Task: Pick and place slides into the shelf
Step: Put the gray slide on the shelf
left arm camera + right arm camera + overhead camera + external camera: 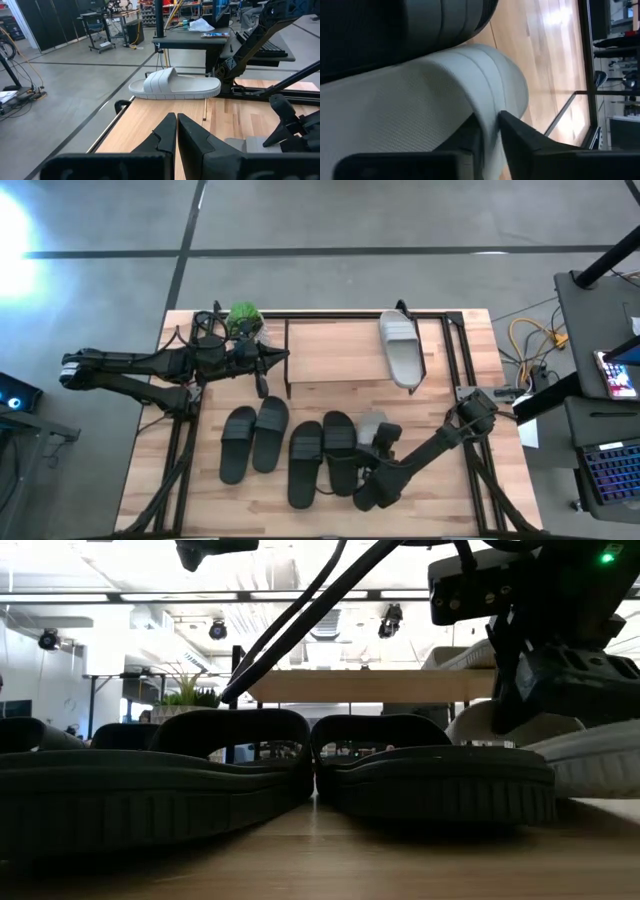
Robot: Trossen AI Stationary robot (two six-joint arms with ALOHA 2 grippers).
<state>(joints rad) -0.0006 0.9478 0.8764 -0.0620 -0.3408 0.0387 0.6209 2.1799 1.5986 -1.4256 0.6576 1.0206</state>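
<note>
One light grey slide (401, 346) lies sole down on the shelf (335, 352), a low wooden board in a black frame at the table's far side. It also shows in the left wrist view as the grey slide (175, 85). The second grey slide (372, 424) lies on the table right of the four black slides (290, 445). My right gripper (378, 442) is shut on this slide. My left gripper (264, 376) hovers shut over the shelf's left end, touching nothing. Its fingers (176, 131) are closed together. My right gripper (489, 134) pinches the grey slide's wide strap (487, 107) at its edge, the grey material running between the two fingers (520, 134). It comes from above, slanting from the table's near right. In the low view the slide's sole (590, 762) sits at table level.
The four black slides (300, 775) lie side by side on the table's near half, just left of the right gripper. A green plant (244, 317) stands at the shelf's far left corner. The shelf board is bare left of the grey slide. Cables and a laptop sit beyond the table's right edge.
</note>
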